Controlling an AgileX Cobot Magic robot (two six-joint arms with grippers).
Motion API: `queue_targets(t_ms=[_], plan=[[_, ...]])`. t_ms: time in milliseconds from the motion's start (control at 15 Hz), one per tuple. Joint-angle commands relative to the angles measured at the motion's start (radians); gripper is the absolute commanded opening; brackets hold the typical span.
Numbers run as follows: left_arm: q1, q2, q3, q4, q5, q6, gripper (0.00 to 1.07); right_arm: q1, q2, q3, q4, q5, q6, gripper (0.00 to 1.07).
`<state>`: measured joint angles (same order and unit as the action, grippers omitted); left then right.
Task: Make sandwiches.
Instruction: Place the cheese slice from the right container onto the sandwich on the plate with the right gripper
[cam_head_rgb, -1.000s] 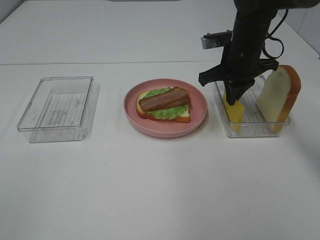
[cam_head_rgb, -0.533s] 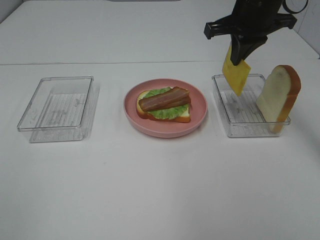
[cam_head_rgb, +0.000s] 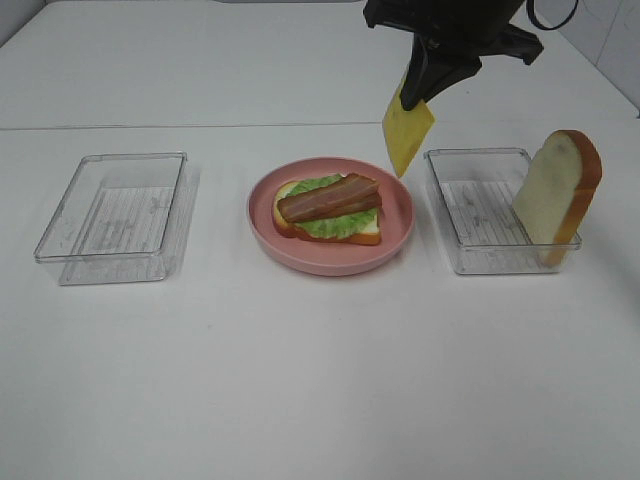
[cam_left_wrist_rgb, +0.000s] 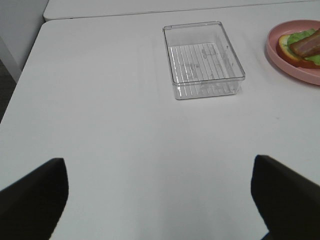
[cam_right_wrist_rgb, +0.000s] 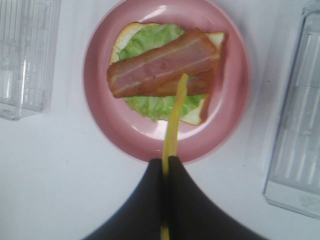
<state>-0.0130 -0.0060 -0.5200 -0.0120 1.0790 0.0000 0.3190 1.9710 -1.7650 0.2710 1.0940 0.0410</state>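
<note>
A round pink plate (cam_head_rgb: 398, 232) sits at the middle of the white desk (cam_head_rgb: 320, 380), carrying a half-built sandwich (cam_head_rgb: 330, 208): one slice of white toy bread with a tan crust, a leaf of green lettuce on it and brown bacon strips laid across the top. Above the plate's right rim, the right tool (cam_head_rgb: 418, 95) hangs in the air with its fingers pressed together on the upper edge of a yellow cheese slice (cam_head_rgb: 407, 136), which dangles on edge, clear of the plate. In the right wrist view the cheese slice (cam_right_wrist_rgb: 172, 125) shows as a thin yellow line over the bacon and lettuce.

To the right of the plate stands a clear plastic tray (cam_head_rgb: 480, 245) holding a single bread slice (cam_head_rgb: 556, 192), propped upright against its far right corner. To the left of the plate, well apart from it, a second clear tray (cam_head_rgb: 110, 215) shows only its ribbed bottom.

The left tool (cam_left_wrist_rgb: 160, 195) is seen only in its own wrist view, high over the desk, its dark fingers (cam_left_wrist_rgb: 35, 195) spread wide and gripping nothing.
</note>
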Motion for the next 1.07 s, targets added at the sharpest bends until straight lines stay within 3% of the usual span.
queue_targets(t_ms=[67,333,800,1067], plan=[[0.001,-0.002,0.003,-0.006,-0.004,-0.008,0.91,0.022,0.028,-0.002,0.034,-0.028,-0.008,0.0],[0.001,-0.002,0.003,-0.006,-0.004,-0.008,0.91,0.143,0.092,-0.002,0.086,-0.176,0.019,0.0],[0.001,-0.002,0.003,-0.006,-0.004,-0.008,0.91,0.17,0.222,-0.005,0.142,-0.303,0.011,0.0],[0.001,-0.002,0.003,-0.006,-0.004,-0.008,0.91,0.169,0.244,-0.005,0.046,-0.347,0.026,0.0]])
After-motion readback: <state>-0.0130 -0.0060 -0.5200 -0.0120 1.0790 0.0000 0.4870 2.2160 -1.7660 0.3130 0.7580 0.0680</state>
